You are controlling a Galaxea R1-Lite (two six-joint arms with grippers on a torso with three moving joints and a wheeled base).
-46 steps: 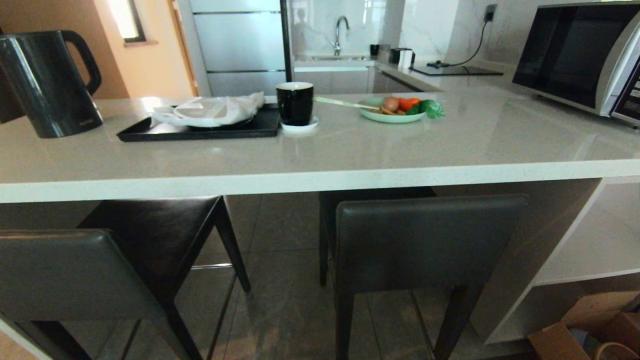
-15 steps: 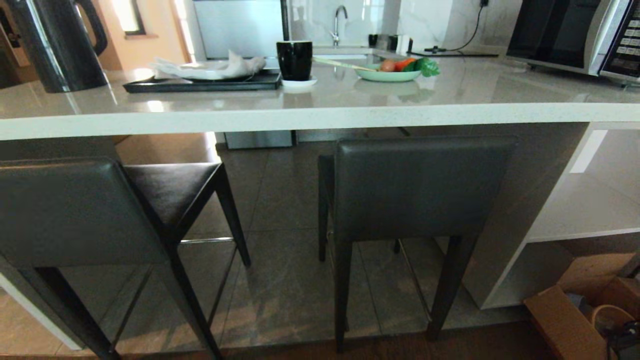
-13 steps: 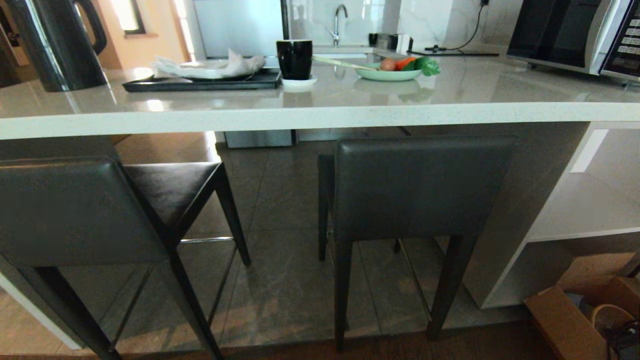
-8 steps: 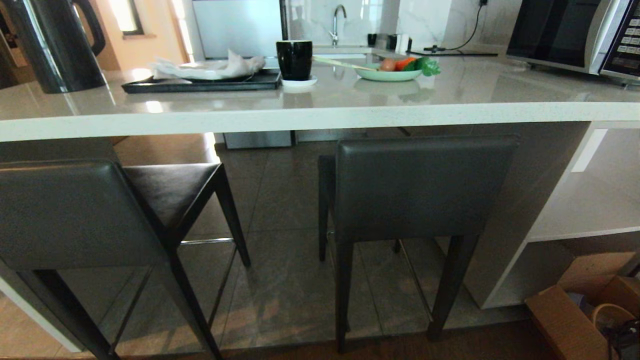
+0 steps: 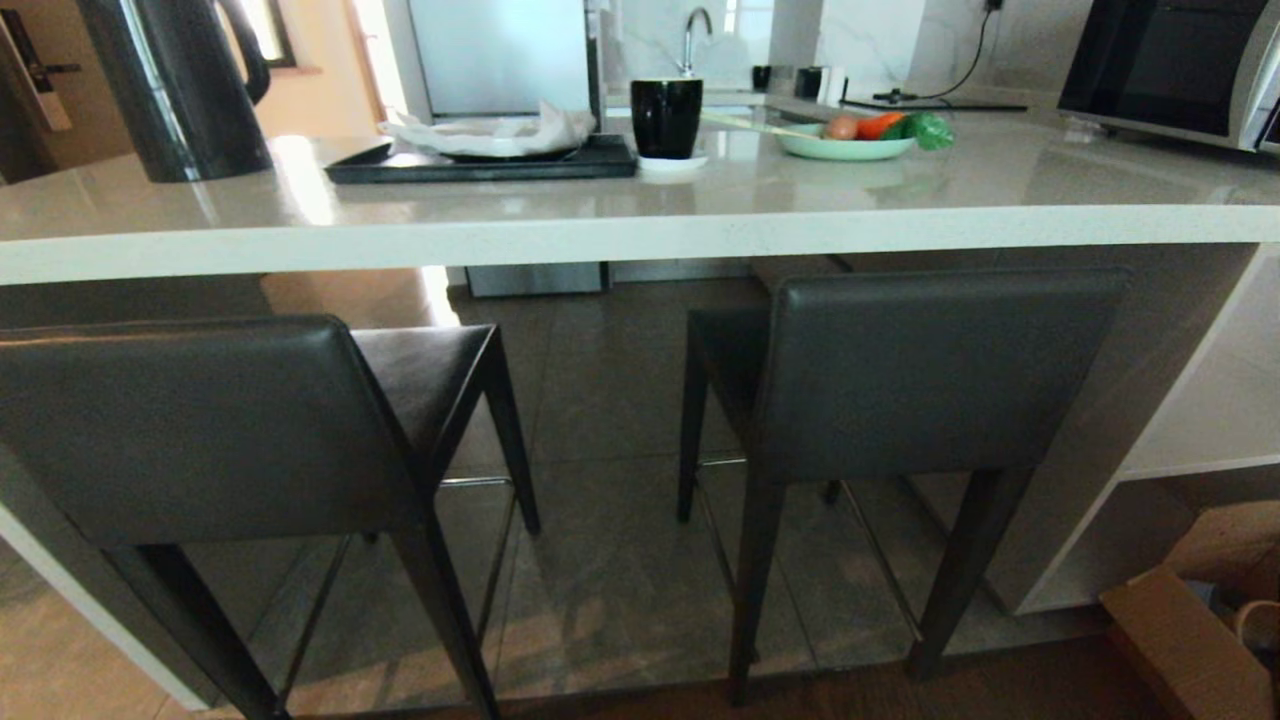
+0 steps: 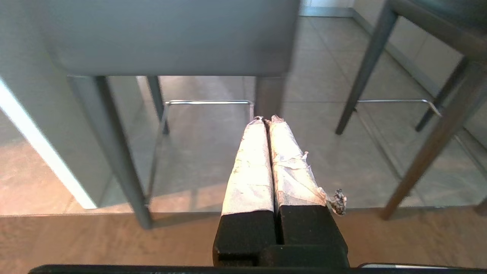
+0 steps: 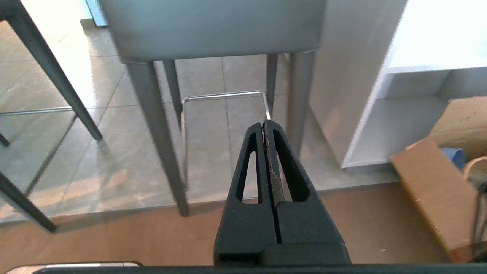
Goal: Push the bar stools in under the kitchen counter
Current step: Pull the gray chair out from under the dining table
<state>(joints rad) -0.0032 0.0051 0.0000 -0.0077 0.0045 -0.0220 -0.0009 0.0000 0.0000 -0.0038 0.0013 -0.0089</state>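
— Where are the bar stools?
— Left stool (image 5: 190, 430) sticks out from the kitchen counter (image 5: 640, 235); right stool (image 5: 930, 375) sits nearer its edge.
— Your pincers?
— My left gripper (image 6: 266, 120) and right gripper (image 7: 265, 123) are pressed closed, empty, low before the stools.

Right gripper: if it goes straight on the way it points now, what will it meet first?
Probably the right bar stool: the shut right gripper aims toward its backrest; depth is unclear.
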